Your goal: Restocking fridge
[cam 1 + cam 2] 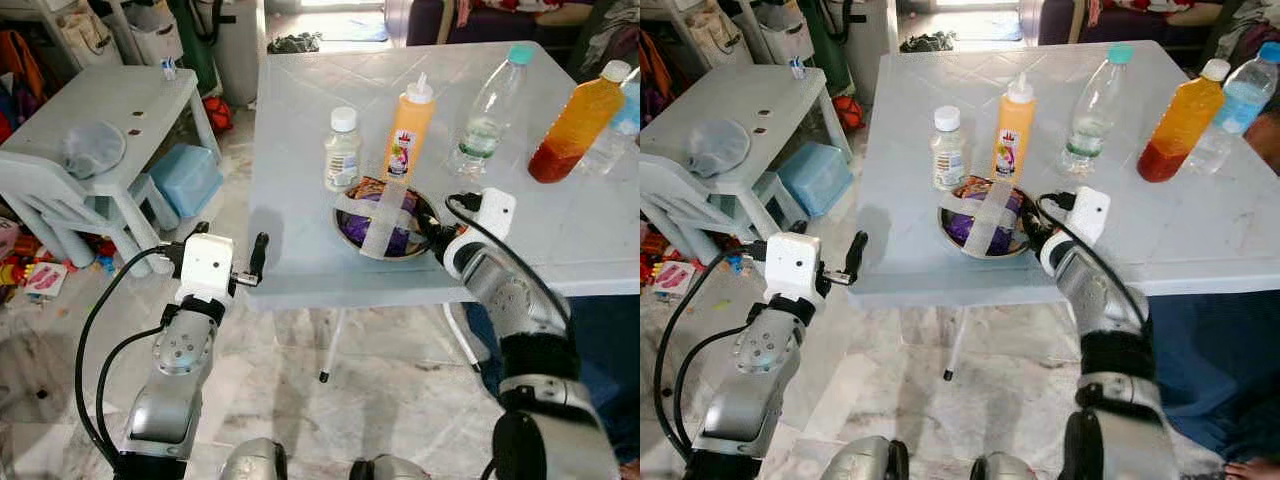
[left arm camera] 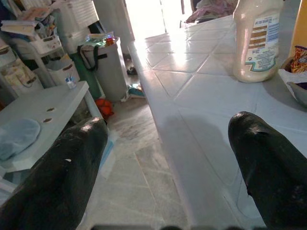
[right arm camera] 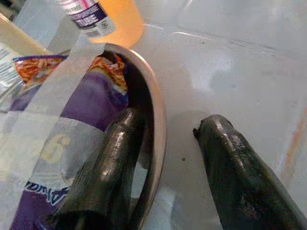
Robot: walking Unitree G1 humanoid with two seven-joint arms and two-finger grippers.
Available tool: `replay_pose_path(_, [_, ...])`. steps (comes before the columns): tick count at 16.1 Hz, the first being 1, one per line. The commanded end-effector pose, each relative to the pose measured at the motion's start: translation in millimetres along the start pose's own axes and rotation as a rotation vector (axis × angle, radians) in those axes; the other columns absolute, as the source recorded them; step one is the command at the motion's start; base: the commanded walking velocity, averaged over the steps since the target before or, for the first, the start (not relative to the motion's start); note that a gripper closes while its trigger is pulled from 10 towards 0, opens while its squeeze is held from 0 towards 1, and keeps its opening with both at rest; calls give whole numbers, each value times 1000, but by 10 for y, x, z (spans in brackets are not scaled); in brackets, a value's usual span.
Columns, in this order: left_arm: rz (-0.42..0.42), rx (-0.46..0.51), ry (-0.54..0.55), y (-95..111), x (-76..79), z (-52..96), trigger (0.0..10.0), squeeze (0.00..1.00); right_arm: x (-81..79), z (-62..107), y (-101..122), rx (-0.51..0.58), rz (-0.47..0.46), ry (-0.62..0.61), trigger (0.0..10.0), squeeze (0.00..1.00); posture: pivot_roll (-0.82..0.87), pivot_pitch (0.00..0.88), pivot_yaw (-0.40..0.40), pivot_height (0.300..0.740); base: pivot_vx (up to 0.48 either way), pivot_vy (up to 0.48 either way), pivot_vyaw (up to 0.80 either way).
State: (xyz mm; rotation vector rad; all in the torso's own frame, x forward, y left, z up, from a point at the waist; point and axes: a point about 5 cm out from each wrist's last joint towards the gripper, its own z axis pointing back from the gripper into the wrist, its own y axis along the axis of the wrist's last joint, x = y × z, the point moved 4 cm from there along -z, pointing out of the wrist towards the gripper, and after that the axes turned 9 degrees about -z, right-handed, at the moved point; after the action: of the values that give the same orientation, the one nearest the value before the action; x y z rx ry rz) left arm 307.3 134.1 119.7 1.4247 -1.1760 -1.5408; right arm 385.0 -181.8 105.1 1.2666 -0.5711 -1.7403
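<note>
1. I see the metal bowl (image 1: 386, 222) near the white table's (image 1: 300, 150) front edge, holding a purple snack packet (image 3: 81, 110) under crossed tape.
2. My right gripper (image 3: 163, 167) straddles the bowl's rim, fingers spread, one inside, one outside.
3. Just behind the bowl stand a white-capped bottle (image 1: 342, 150) and an orange squeeze bottle (image 1: 409, 130).
4. My left gripper (image 2: 165, 167) hovers spread at the table's left edge.

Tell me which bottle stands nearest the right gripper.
The orange squeeze bottle, right behind the bowl the right gripper straddles; the others stand farther off.

A white tiled table (image 1: 300, 150) stands beside a small white side table (image 1: 120, 110) on marbled floor (image 1: 380, 400).
</note>
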Motion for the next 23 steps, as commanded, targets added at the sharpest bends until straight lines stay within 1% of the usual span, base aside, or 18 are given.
replay_pose_path(1, [-16, 16, 16, 49, -49, -7, 10000, 0, -80, -31, -92, -56, 7, 40, 10000, 0, 89, 66, 4, 740, 0, 0, 0])
replay_pose_path(3, [-15, 15, 17, 48, -45, -2, 10000, 0, -84, -38, -144, -87, 6, 52, 10000, 0, 89, 65, 2, 740, 0, 0, 0])
replay_pose_path(4, [-14, 14, 17, 47, -44, -1, 10000, 0, -54, -39, -204, -107, 0, 43, 10000, 0, 90, 65, 2, 740, 0, 0, 0])
replay_pose_path(5, [-14, 13, 18, 43, -42, 1, 10000, 0, 12, -35, -325, -147, -20, 28, 9647, 0, 91, 65, 0, 740, 0, 0, 0])
replay_pose_path(6, [-14, 13, 18, 44, -41, 1, 10000, 0, 61, -23, -421, -183, -30, 21, 0, 0, 92, 65, 0, 740, 0, 0, 0])
replay_pose_path(7, [-15, 14, 18, 49, -43, 0, 10000, 0, 116, -2, -517, -219, -28, 22, 0, 0, 93, 66, 0, 740, 0, 0, 0])
replay_pose_path(9, [-17, 12, 19, 42, -56, 1, 10000, 0, 163, 19, -568, -238, -23, 21, 0, 0, 91, 66, 1, 740, 0, 0, 0])
replay_pose_path(13, [-16, 13, 15, 36, -47, -11, 10000, 0, 176, 39, -620, -239, -43, 13, 0, 0, 90, 61, 3, 740, 0, 0, 0])
replay_pose_path(15, [-13, 10, 16, 31, -55, -19, 10000, 0, 188, 46, -643, -232, -37, 0, 0, 0, 86, 65, 10, 740, 0, 0, 0])
replay_pose_path(18, [-10, 6, 5, 19, -24, 0, 10000, 0, 131, 84, -625, -203, -34, 8, 0, 0, 80, 69, 17, 740, 0, 0, 0])
replay_pose_path(21, [3, 3, 9, -5, -52, 45, 10000, 0, 29, 197, -635, -157, -19, 10, 0, 0, 65, 61, 20, 740, 0, 0, 0])
replay_pose_path(22, [11, -7, 21, -24, -72, 57, 10000, 0, 10, 227, -654, -151, -13, 13, 0, 0, 64, 60, 20, 740, 0, 0, 0])
replay_pose_path(23, [29, -54, 53, -114, -113, 92, 10000, 0, -29, 323, -735, -136, 11, 20, 0, 0, 61, 53, 23, 740, 0, 0, 0])
